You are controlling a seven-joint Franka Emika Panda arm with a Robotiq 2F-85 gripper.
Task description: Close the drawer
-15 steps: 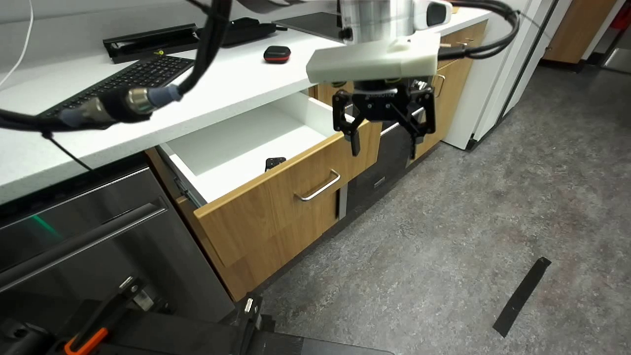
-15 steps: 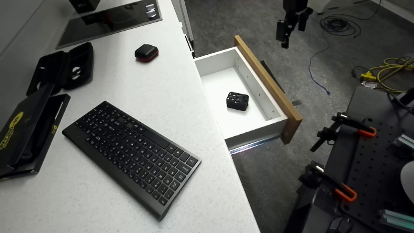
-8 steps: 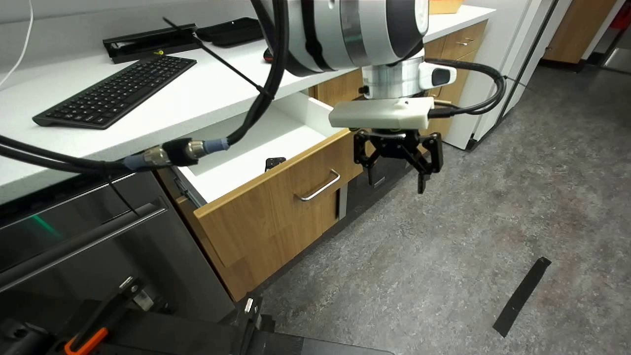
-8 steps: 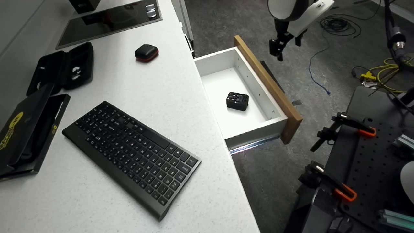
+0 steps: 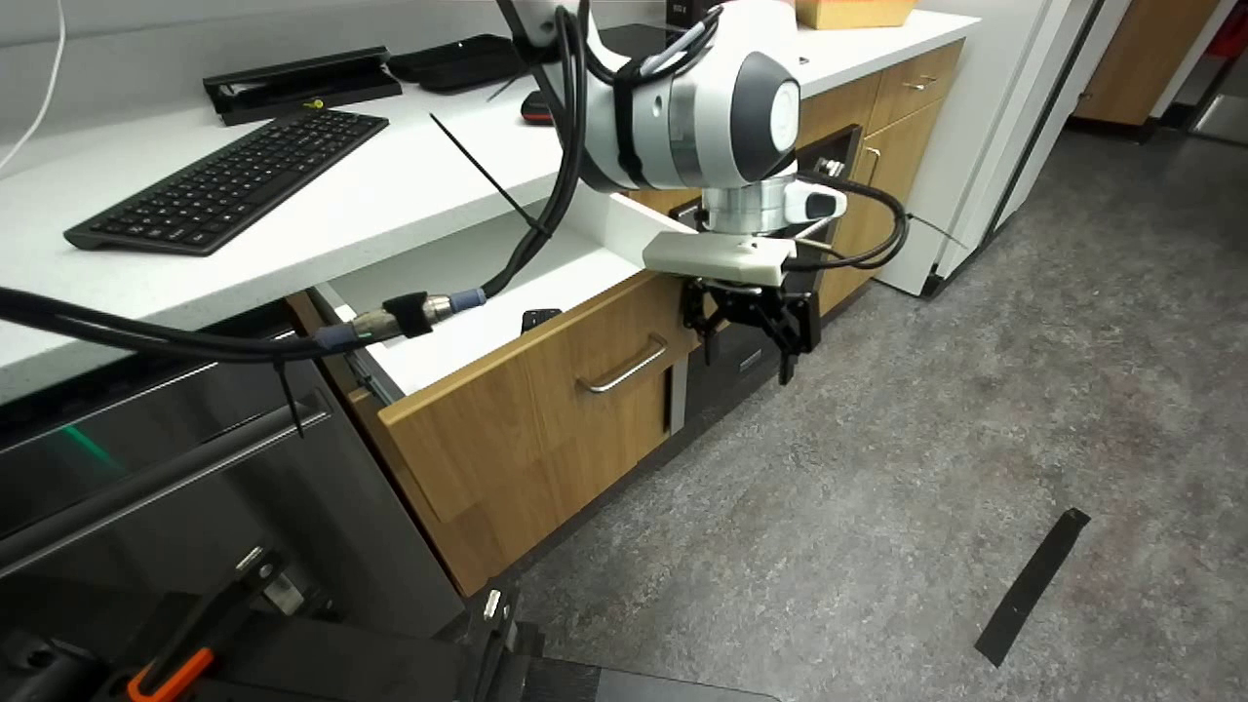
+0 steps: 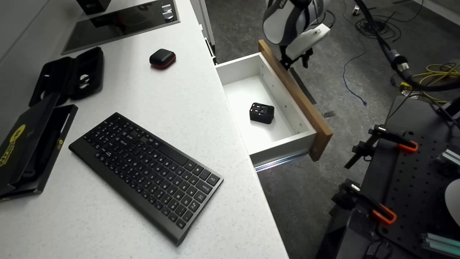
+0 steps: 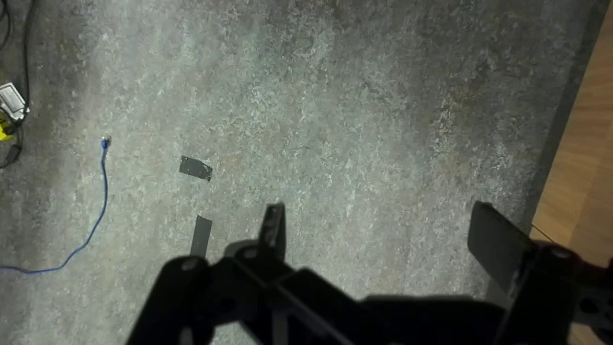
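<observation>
1. The wide, shallow drawer point(image 5: 517, 414) stands open, jutting out from under the edge of the white, speckled table point(image 6: 143, 97); both exterior views let me see down into it.
2. Its flat front point(image 6: 294, 91) is light oak wood with the grain showing, and on it sits a short, horizontal silver bar handle point(image 5: 627, 370).
3. Inside, the walls and base are white. A small black block point(image 6: 262, 113) lies on the base; in an exterior view the front's top edge hides part of it.
4. Below one side wall of the drawer a shiny metal rail point(image 6: 282, 162) shows.
5. My black jointed fingers point(image 7: 498, 249) are spread apart and point downward, the mottled grey floor point(image 7: 359, 120) visible between them in the wrist view.
6. The drawer lies on the table side of my fingers: they hang on the outer side of its front, close to the end farther from the dark steel appliance point(image 5: 302, 487).
7. The handle is to the left of my fingers in an exterior view, a strip of oak between.
8. In the wrist view a light wooden surface point(image 7: 574, 167) fills the right edge, just beside one finger; whether it is drawer or cabinet I cannot tell.
9. Whether my fingers touch the front, I cannot tell either.
</observation>
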